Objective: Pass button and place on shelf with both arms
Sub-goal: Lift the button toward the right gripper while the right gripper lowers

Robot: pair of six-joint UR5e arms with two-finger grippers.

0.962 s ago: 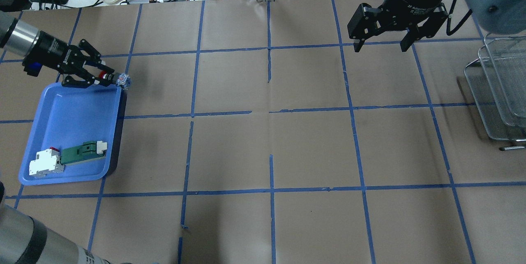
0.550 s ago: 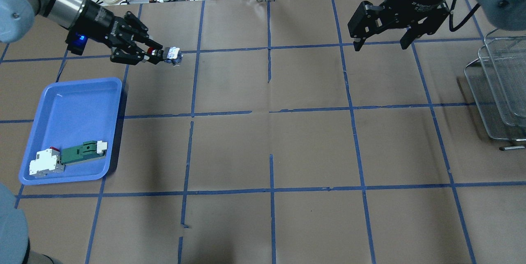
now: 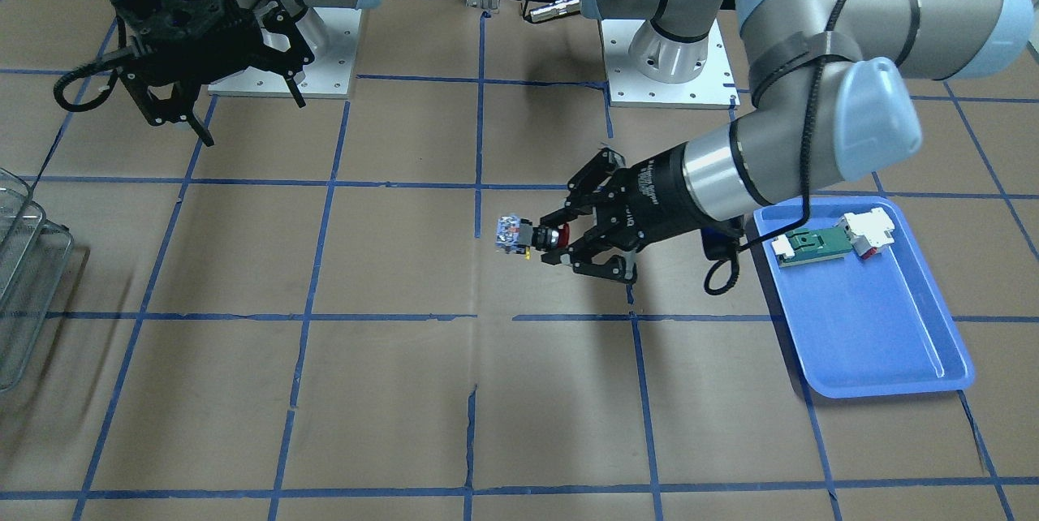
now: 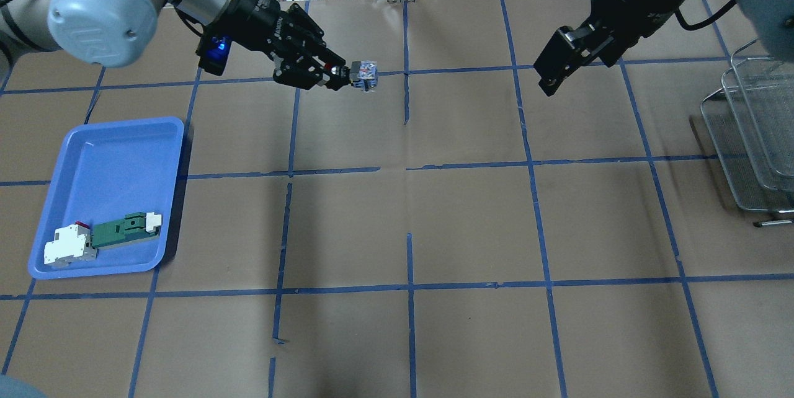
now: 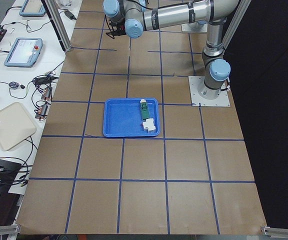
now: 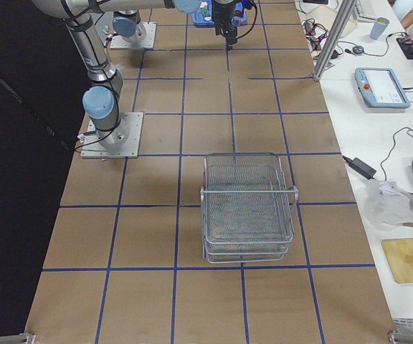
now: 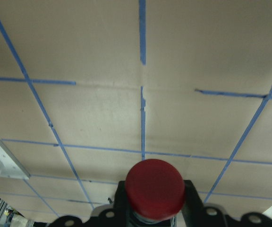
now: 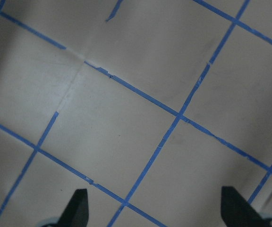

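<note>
My left gripper (image 4: 337,74) is shut on the button (image 4: 365,69), gripping its black body near the red head, with the blue-and-white contact block pointing toward the right arm. It holds the button above the table near the far middle; the button also shows in the front view (image 3: 511,233) and its red head in the left wrist view (image 7: 155,187). My right gripper (image 4: 548,79) is open and empty, hovering at the far right, well apart from the button. Its fingertips (image 8: 78,204) show wide apart. The wire-mesh shelf (image 4: 747,137) stands at the right edge.
A blue tray (image 4: 105,156) sits at the left with a green-and-white part (image 4: 127,229) and a white block (image 4: 68,244) in its near end. Cables and a beige tray lie beyond the table's far edge. Brown paper with blue tape lines covers the table.
My left arm has carried the button from above the tray's far corner rightward to near the table's centre line. My right gripper has turned at the wrist and stayed open.
</note>
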